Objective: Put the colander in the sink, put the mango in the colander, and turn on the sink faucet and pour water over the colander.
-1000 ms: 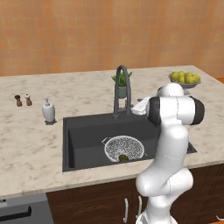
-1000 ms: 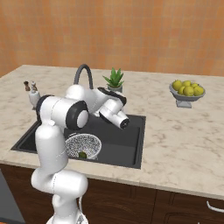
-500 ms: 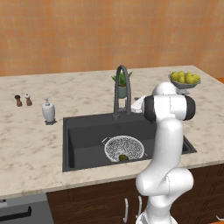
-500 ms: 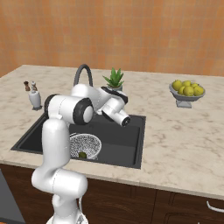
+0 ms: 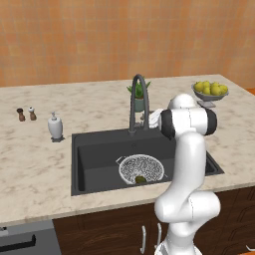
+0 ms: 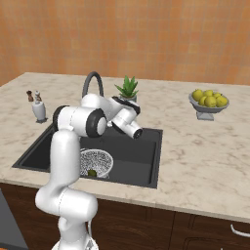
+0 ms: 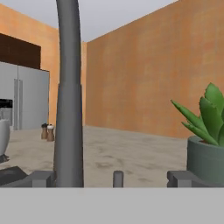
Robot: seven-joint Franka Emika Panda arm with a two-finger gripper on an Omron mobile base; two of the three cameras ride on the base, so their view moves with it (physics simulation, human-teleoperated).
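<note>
The sink [image 5: 94, 164] is a deep rectangular basin of matte charcoal, set into a desk [image 5: 35, 164] of pale, veined marble. Inside it, toward the front, sits the colander [image 5: 142, 168], a round shallow bowl of silvery wire mesh with a plain rim. The mango [image 5: 141, 179], a small olive-green oval, lies in the colander against its front edge.

The sink faucet [image 5: 138, 102] rises behind the sink, a smooth dark grey gooseneck with a high arch. Seen from the hand, its stem [image 7: 69, 100] stands as a thick grey column just left of centre, close in front of the fingers [image 7: 42, 178], which are spread wide and hold nothing. A spiky green plant [image 7: 205, 144] in a grey pot stands right of the faucet.

No writing or labels can be read anywhere.
</note>
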